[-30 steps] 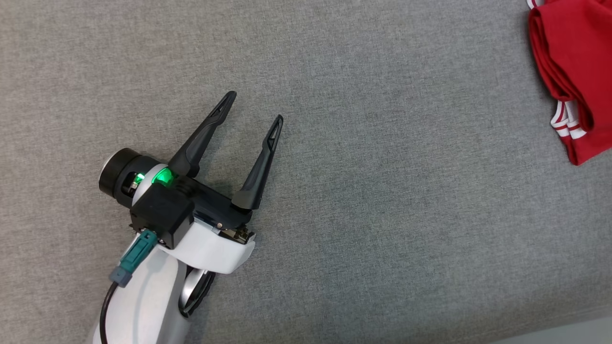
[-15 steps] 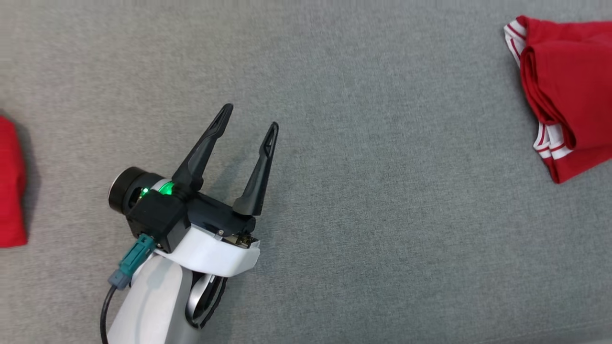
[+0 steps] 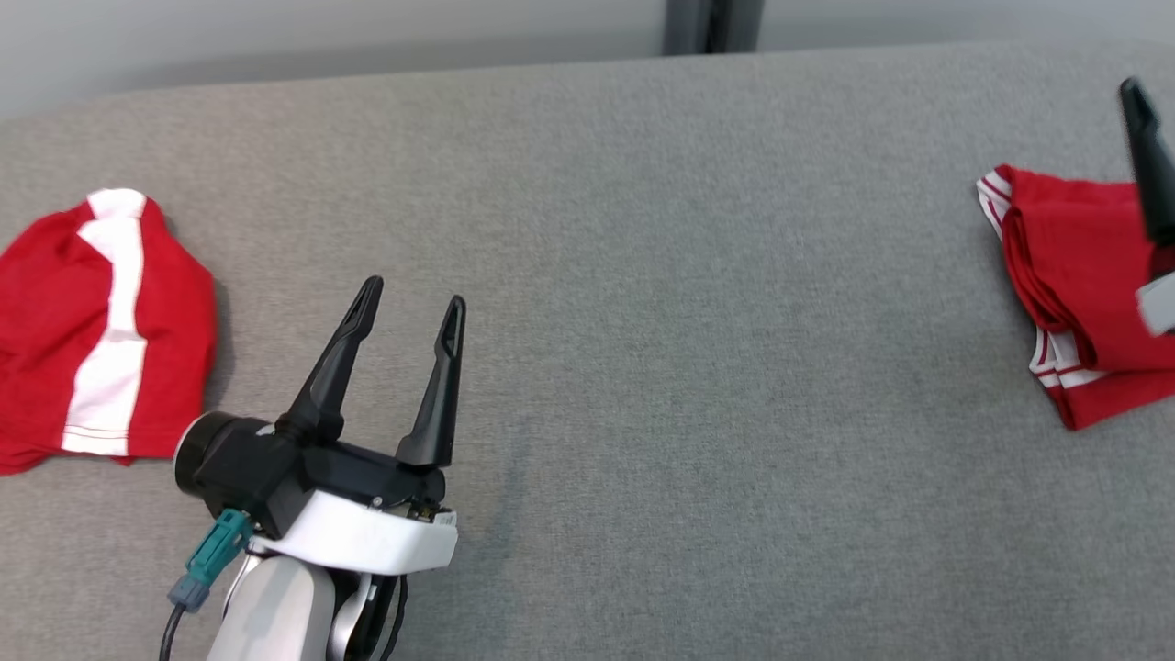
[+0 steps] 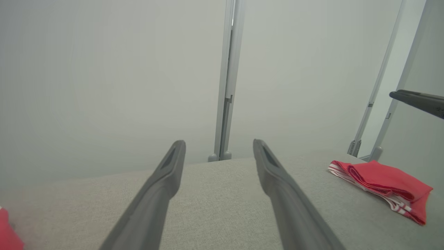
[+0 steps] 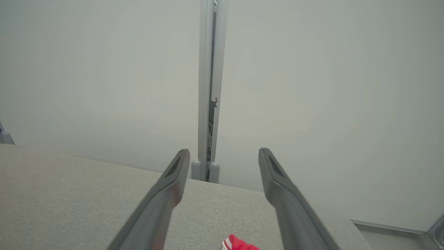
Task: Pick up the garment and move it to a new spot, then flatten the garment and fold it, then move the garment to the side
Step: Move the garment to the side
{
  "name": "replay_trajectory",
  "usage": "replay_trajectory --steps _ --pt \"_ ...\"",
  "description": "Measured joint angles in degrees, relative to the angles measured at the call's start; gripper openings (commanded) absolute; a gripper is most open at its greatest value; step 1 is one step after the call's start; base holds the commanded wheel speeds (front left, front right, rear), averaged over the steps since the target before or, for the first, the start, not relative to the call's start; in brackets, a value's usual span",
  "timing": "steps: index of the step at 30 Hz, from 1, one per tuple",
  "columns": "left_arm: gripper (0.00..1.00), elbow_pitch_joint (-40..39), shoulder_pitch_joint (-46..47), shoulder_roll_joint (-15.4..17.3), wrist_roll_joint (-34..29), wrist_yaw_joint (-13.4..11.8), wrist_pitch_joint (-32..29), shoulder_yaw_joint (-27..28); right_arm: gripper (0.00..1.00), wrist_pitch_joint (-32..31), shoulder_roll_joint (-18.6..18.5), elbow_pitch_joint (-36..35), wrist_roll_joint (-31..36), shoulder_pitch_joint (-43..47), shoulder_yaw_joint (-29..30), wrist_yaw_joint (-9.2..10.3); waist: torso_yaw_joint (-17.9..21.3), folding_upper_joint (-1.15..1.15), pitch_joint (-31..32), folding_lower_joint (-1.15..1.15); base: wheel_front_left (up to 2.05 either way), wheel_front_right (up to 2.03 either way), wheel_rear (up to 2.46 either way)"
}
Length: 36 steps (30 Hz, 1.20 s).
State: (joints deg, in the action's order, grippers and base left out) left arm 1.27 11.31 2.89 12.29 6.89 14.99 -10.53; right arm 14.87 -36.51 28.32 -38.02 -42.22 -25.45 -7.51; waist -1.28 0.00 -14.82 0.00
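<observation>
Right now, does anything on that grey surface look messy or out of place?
Only mildly. The red garment with a white stripe at the left lies rumpled in a heap, while the folded red garment at the right is neat. Nothing looks spilled or damaged.

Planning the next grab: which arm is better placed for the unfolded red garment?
Probably left: the left gripper hangs open close beside the unfolded garment, while the right gripper is far across the grey surface, at the folded garment.
</observation>
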Motion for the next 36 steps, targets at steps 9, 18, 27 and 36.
replay_trajectory --steps 9,18,27,36 --pt "1.00 0.86 -5.08 -0.05 1.45 -0.92 0.00 2.18 1.00 0.11 12.46 -7.64 7.08 15.49 11.00 0.01 -2.91 0.00 6.52 0.00 0.00 0.00 0.00" --pt "1.00 2.33 -9.62 -0.07 2.25 -2.13 0.00 1.68 1.00 0.11 23.37 -15.79 18.38 30.49 19.87 0.01 -4.18 0.00 10.98 0.00 0.00 0.00 0.00" --pt "1.00 3.20 -10.83 -0.09 2.45 -2.93 0.00 0.68 1.00 0.12 27.81 -18.64 23.96 34.66 20.64 0.00 -3.58 0.00 11.67 0.00 0.00 0.00 0.00" --pt "1.00 3.20 -10.82 -0.08 2.55 -3.28 0.00 0.34 1.00 0.11 28.07 -19.09 24.19 34.65 20.91 0.01 -3.74 0.00 12.06 0.00 0.00 0.00 0.00"
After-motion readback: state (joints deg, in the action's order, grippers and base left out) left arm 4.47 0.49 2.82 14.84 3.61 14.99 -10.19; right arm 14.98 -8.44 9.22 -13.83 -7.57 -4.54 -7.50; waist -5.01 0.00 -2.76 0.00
